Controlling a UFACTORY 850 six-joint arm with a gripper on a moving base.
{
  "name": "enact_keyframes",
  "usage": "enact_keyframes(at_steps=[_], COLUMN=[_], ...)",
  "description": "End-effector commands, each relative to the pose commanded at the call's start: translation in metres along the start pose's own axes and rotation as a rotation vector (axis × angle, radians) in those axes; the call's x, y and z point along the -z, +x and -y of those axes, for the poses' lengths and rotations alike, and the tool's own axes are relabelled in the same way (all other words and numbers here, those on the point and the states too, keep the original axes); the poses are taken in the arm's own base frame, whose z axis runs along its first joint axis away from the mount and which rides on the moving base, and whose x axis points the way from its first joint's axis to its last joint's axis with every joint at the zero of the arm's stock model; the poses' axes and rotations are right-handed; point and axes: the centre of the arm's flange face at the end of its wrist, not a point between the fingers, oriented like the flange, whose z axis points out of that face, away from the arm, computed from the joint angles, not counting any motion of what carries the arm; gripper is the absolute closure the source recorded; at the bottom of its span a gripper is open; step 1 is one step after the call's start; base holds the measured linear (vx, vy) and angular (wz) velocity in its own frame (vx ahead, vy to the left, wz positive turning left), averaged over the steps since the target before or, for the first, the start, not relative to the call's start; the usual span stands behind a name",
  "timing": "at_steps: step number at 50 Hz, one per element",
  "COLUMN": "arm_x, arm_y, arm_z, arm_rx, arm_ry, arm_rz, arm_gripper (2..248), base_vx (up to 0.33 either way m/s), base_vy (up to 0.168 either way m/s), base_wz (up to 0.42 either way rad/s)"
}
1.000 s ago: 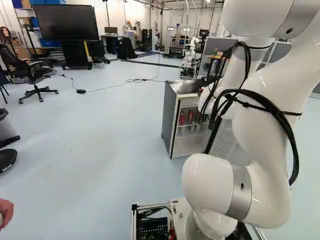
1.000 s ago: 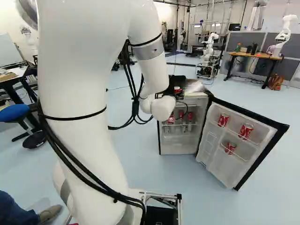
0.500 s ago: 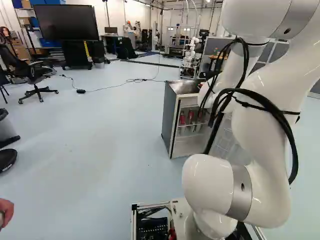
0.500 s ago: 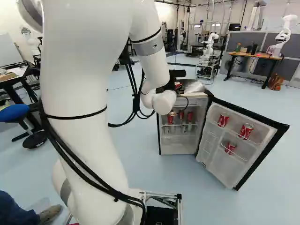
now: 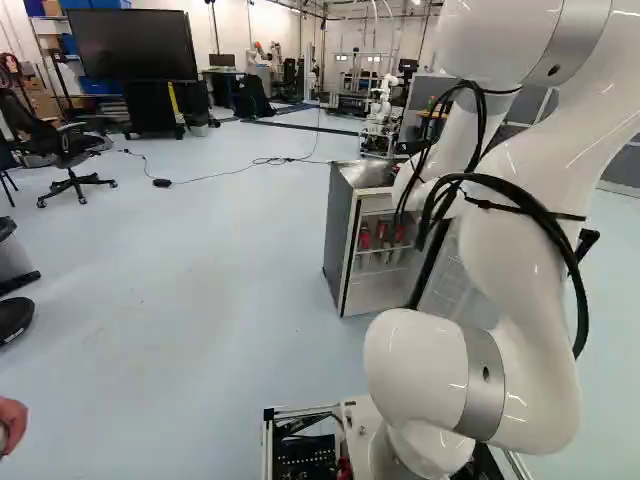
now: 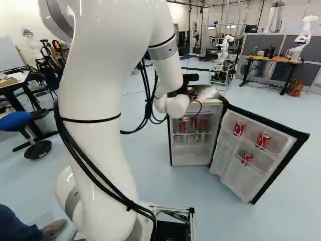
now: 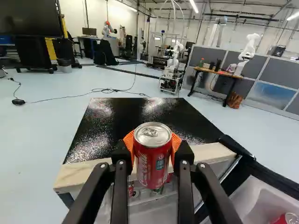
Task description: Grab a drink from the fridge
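A red drink can (image 7: 152, 163) is clamped upright in the pincer (image 7: 153, 154), its long axis across the pincer's reach. The fridge (image 7: 91, 140) lies at twelve o'clock; backing away toward six o'clock should carry the drink clear.
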Motion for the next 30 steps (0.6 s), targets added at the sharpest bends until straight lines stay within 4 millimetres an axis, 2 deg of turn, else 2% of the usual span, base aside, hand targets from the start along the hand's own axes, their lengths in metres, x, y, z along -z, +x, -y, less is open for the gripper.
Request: enact_keyframes(at_steps=[30], arm_x=[-0.044], arm_y=[0.001], arm_z=[0.005], arm_rx=[0.011], arm_ry=[0.023], arm_rz=[0.005], arm_gripper=[154], base_vx=[0.000], base_vy=[0.000], base_wz=[0.000])
